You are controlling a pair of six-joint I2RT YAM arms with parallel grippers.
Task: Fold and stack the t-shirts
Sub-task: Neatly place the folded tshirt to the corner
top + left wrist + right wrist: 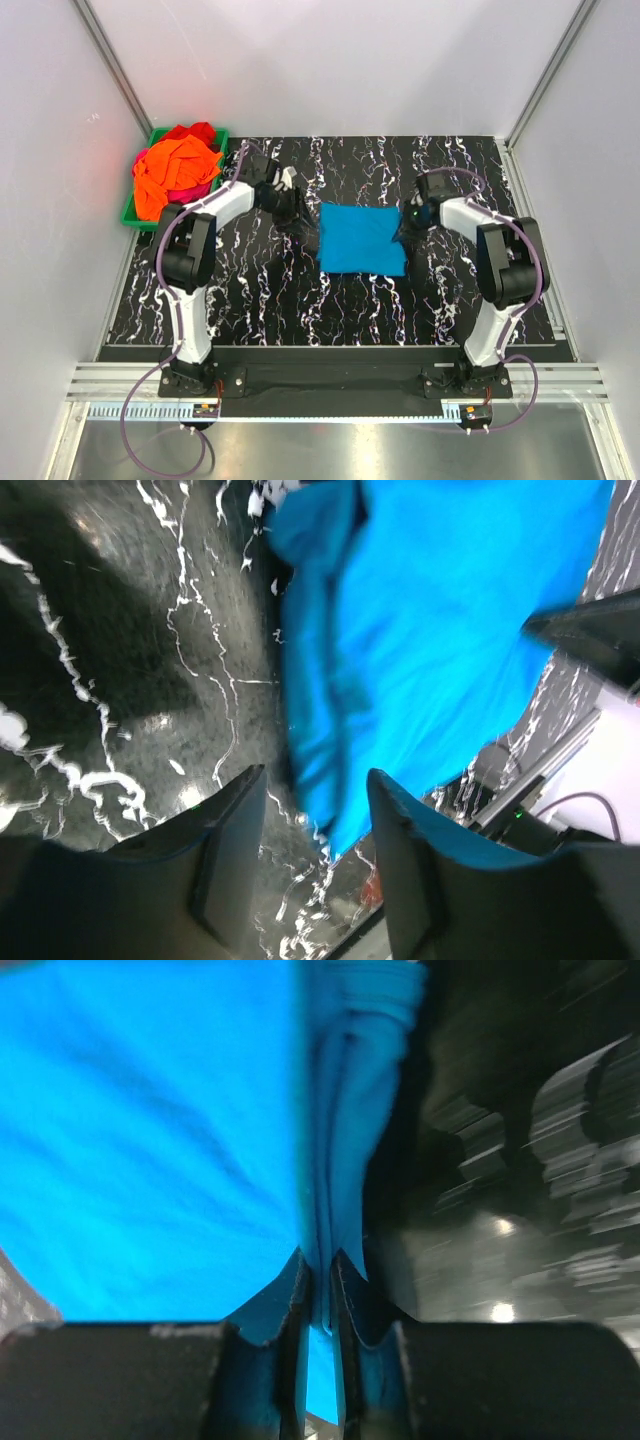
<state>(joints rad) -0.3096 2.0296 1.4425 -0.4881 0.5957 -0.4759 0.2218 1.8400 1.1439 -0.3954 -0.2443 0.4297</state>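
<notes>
One turquoise-blue t-shirt (362,238) lies folded into a rough square at the middle of the black marbled table (300,300), with an arm at each side of it. The left claw (315,780) is spread at the shirt's left edge; a corner of the cloth shows between its fingers (225,870), which do not pinch it. The right claw (320,1265) is pressed together on the layered right edge, nipping the fold of cloth; that wrist view is blurred. At the far left corner of the table a green bin (130,212) holds a heap of orange, red and magenta t-shirts (172,172), well apart from the blue one.
</notes>
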